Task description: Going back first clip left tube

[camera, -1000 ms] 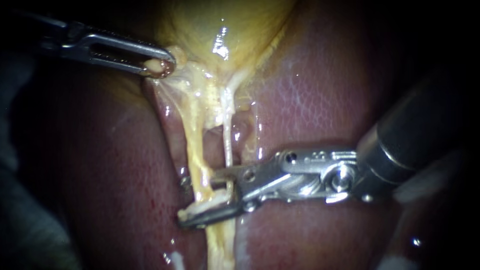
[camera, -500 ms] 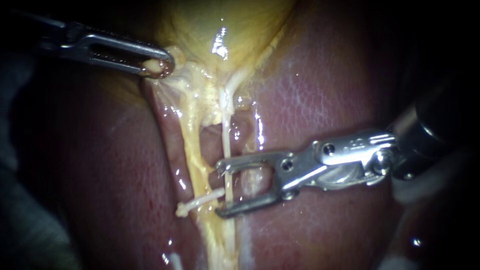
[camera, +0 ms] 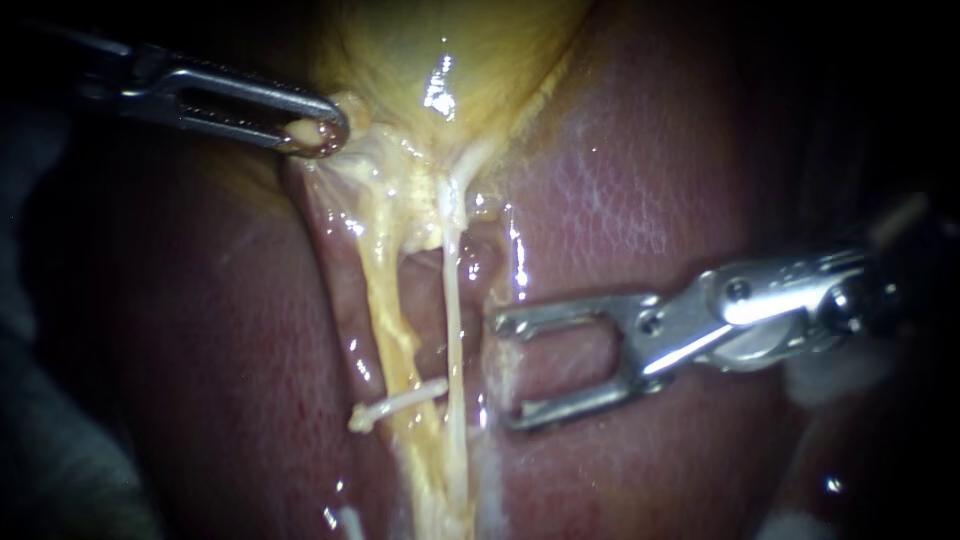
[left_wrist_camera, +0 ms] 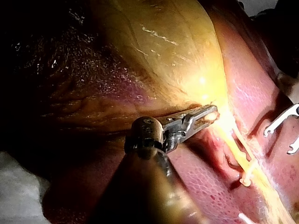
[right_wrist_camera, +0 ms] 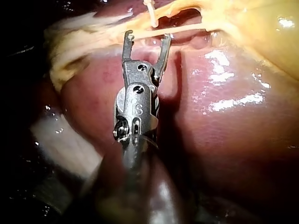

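Note:
A white clip sits across the yellow left tube, low on it. The thin pale right tube runs beside it, bare. My right instrument stands just right of both tubes, its jaws open and empty, touching neither. In the right wrist view those jaws stop short of the tubes, with the clip beyond them. My left instrument is shut on gallbladder tissue where the yellow gallbladder narrows, holding it up and leftward. The left wrist view shows these jaws and the clip.
Dark red liver lies on both sides of the tubes. White gauze sits under my right instrument's shaft and shows beside it in the right wrist view. A small white piece lies low on the liver.
My right instrument opened its jaws and drew back to the right, off both tubes. The white clip stays on the left tube. The left instrument has not moved.

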{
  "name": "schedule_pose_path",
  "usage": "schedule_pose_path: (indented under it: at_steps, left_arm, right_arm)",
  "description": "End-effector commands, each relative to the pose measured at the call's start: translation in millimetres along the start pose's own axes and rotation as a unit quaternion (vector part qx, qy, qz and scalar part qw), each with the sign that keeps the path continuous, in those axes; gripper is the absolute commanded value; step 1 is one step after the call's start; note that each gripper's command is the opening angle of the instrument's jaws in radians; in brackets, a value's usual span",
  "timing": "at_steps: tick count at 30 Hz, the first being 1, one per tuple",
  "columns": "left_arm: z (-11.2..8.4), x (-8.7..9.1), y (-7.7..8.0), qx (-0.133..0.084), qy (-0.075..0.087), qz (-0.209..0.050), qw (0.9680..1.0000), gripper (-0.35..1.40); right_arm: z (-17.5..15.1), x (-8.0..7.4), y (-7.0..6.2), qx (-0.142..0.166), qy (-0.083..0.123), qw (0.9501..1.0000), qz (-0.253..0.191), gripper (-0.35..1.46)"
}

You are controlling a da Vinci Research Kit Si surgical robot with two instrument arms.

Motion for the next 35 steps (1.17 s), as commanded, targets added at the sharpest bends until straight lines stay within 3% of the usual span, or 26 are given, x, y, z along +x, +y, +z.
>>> schedule_pose_path:
  at_steps: [1,6,12,24,35]
  left_arm:
    - [0.1,0.0,0.0,0.0,0.0,0.0,1.0,-0.35]
    - [0.2,-0.1,-0.1,0.0,0.0,0.0,1.0,-0.35]
    - [0.9,-0.5,-0.3,0.003,0.002,0.002,1.0,-0.35]
    - [6.2,-2.7,-2.4,-0.001,-0.002,0.005,1.0,-0.35]
    - [6.2,-2.6,-2.5,-0.003,-0.003,0.002,1.0,-0.35]
  right_arm:
    - [-1.0,0.4,0.1,-0.004,-0.006,1.0,-0.002,0.5]
    - [-4.0,1.5,0.7,-0.023,-0.025,0.9993,-0.012,0.5]
    - [-5.0,1.9,0.9,-0.036,-0.028,0.9989,-0.014,0.5]
    - [-5.0,1.8,0.7,-0.035,-0.028,0.9989,-0.014,0.5]
    - [-4.8,1.8,0.6,-0.031,-0.027,0.9991,-0.014,0.5]
